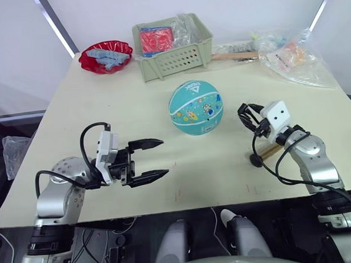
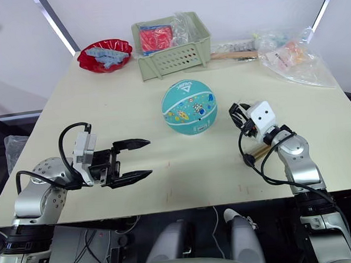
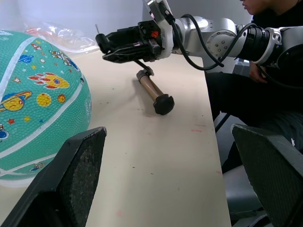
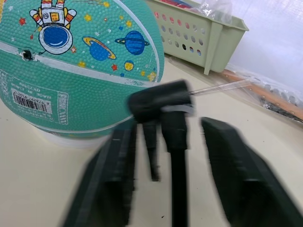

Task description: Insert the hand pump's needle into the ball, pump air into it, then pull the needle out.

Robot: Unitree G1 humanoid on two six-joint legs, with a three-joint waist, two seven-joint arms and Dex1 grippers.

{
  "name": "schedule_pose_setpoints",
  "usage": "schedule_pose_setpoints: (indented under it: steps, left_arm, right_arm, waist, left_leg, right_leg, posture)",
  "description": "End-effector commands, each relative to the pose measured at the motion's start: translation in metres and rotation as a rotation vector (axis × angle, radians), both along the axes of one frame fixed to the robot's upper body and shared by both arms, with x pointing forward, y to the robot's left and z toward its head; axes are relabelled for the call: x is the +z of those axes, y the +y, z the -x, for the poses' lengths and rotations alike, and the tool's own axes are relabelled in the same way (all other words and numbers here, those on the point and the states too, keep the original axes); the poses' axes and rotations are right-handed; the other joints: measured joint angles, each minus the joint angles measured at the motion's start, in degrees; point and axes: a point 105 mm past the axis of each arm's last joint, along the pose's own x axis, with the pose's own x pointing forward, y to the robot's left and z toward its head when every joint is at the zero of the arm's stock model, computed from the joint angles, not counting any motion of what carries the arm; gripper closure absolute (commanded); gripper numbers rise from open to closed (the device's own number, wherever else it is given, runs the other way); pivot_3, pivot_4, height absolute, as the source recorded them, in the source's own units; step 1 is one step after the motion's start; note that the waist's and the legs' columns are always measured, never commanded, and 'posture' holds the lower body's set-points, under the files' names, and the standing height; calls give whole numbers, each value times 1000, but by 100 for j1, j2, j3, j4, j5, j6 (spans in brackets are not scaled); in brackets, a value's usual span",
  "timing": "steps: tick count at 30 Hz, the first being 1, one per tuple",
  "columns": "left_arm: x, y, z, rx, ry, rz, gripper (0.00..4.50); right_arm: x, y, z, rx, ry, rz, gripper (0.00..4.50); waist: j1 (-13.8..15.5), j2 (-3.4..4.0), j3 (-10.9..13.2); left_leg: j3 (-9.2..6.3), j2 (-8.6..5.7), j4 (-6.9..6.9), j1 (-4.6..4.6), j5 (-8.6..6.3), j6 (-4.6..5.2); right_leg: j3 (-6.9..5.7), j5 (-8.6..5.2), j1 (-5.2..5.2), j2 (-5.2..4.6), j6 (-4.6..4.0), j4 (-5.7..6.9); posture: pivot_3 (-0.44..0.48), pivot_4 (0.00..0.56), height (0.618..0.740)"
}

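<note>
**A:** Mid-table, that's where the teal-turquoise rubber ball with the cartoon prints (image 1: 195,107) sits, on bare tabletop between the two arms. The right gripper (image 3: 124,43) is opening around the black fitting (image 4: 160,101) at the hose end, with the thin metal needle (image 4: 218,87) sticking out of it. My guess is it was held by the fitting so the pin could be steered into the ball.

**B:** And the pump itself?

**A:** The short pump with the gold-bronze barrel and black end caps (image 3: 152,90) is lying flat on the table near the right gripper, on the side away from the ball. Its thin black hose (image 1: 265,156) loops up to the fitting. It probably stays down because only the needle needs aiming for now.

**B:** Is the needle pointing at the valve?

**A:** Doesn't look like it. In the right wrist view there's a small dark hole (image 4: 27,55) on the ball's white stripe, likely the valve, and the needle points off to the side of it. So I'd say it needs re-aiming.

**B:** Left arm?

**A:** The left gripper (image 1: 148,161) hangs over the table with its black fingers spread wide, holding nothing, a bit short of the ball. Probably waiting to steady it.

**B:** Anything in the way?

**A:** Not really. The pale green perforated basket (image 1: 183,59), red dish (image 1: 91,59) and crinkly clear plastic bags (image 1: 295,60) sit at the far edge, well apart. The ball could roll when poked, though.
</note>
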Motion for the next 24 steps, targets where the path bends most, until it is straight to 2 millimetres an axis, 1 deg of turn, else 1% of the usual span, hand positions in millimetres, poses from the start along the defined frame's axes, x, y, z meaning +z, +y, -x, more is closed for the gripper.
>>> schedule_pose_setpoints:
  steps: [1, 2, 6, 10, 14, 16, 20, 24]
  left_arm:
    - [4, 0, 0, -2, -30, 5, 0]
    - [4, 0, 0, 0, -30, 6, 0]
    - [3, 0, -1, 3, -28, 10, 0]
    - [2, 0, -2, 2, -26, 12, 0]
    - [1, 2, -3, 7, -26, 12, 0]
    - [1, 3, -3, 8, -26, 11, 0]
    - [-1, 5, -3, 15, -26, 11, 0]
    - [-4, 9, -4, 39, -24, 11, 0]
  right_arm:
    - [18, 3, 6, 65, -30, 8, 646]
    - [18, 4, 8, 86, -15, 9, 76]
    - [17, 7, 15, 154, 54, 31, 76]
    - [18, 17, 28, 249, 137, 47, 76]
    - [26, 19, 32, 262, 144, 34, 76]
    - [28, 17, 32, 253, 143, 28, 76]
    - [22, 8, 36, 225, 149, -2, 76]
    - [14, -10, 46, 182, 126, -53, 76]
  waist:
    - [0, 0, 0]
    - [1, 0, 0]
    - [2, 0, 0]
    - [5, 0, 0]
    - [8, 0, 1]
    - [9, -1, 1]
    - [26, -1, 1]
    - [36, -1, 1]
  left_leg:
    - [0, 0, 0, 0, 0, 0]
    - [0, 0, 0, 0, 0, 0]
    - [-1, 1, 0, 0, 0, 0]
    - [-1, 2, 0, 0, 0, 0]
    - [-2, 3, -2, -3, -1, 1]
    - [-2, 2, -2, -3, -1, 0]
    - [-3, 2, -2, -4, 0, 0]
    - [-5, 2, -4, -12, -1, 0]
  right_leg:
    - [0, 0, 0, 0, 0, 0]
    - [0, 0, 0, 0, 0, 0]
    - [0, 0, 0, 0, 0, 0]
    - [-1, 0, 0, 0, 0, -1]
    - [-2, 0, 0, 0, 0, -5]
    - [-3, 0, 0, 0, 0, -6]
    - [-4, 0, 0, 0, 0, -7]
    - [-10, 0, 1, -1, 1, -15]
  posture:
    - [0, 150, 738]
    - [0, 150, 738]
    - [0, 150, 738]
    - [0, 150, 738]
    - [0, 150, 738]
    - [0, 150, 738]
    - [0, 150, 738]
    - [0, 150, 738]
